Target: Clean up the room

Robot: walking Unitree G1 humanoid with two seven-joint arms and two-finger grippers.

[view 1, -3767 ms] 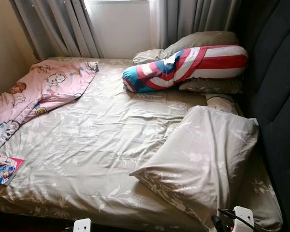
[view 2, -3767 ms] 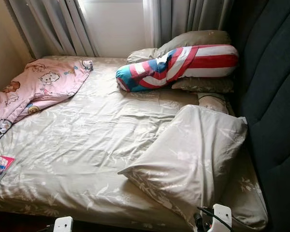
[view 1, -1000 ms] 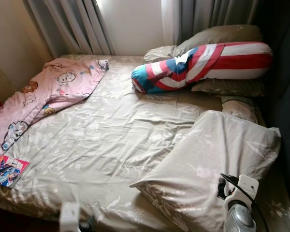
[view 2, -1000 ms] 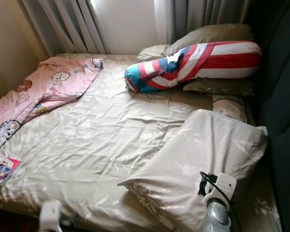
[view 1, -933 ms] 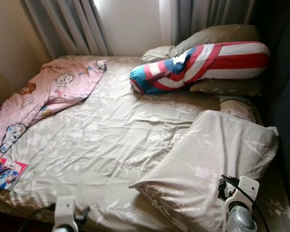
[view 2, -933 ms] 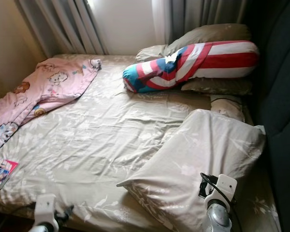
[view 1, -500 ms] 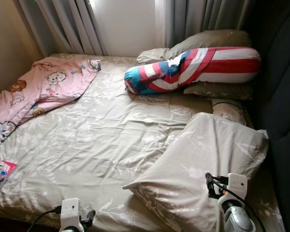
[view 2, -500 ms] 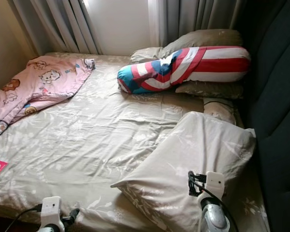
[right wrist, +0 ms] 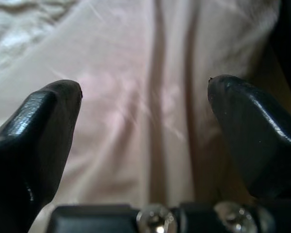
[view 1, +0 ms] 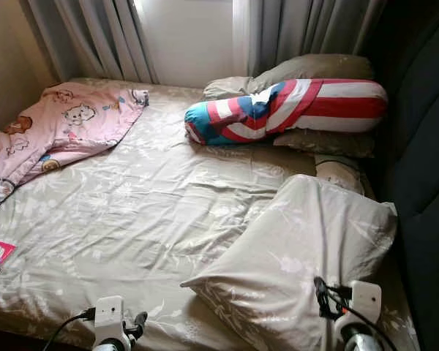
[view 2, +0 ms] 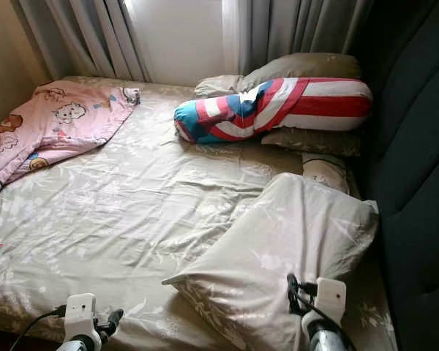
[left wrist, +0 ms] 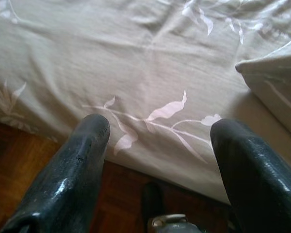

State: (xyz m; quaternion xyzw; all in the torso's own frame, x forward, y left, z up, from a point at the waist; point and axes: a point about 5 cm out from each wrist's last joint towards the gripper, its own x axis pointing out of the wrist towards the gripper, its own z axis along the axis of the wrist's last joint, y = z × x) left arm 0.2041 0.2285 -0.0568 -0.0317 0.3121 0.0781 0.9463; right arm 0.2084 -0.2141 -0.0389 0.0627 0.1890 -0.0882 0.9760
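Right wrist view: wide jaws above pillow point(right wrist: 150, 97)

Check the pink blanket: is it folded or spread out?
Neither neatly: the pink blanket lies loosely rumpled across the far left corner of the bed, its edge turned under, running out of view at the left.

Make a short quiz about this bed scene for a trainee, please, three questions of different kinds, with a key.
1. True or false: the striped bolster lies on the floor.
2. Which hand is over the big pillow? A) left hand B) right hand
3. Fill in: the pink blanket lies on the bed's ____ side, seen from the robot.

Key:
1. False; it lies on the bed, against the pillows by the curtain.
2. B; the right hand is open over the pillow, while the left hand is open over the bed's near edge.
3. left
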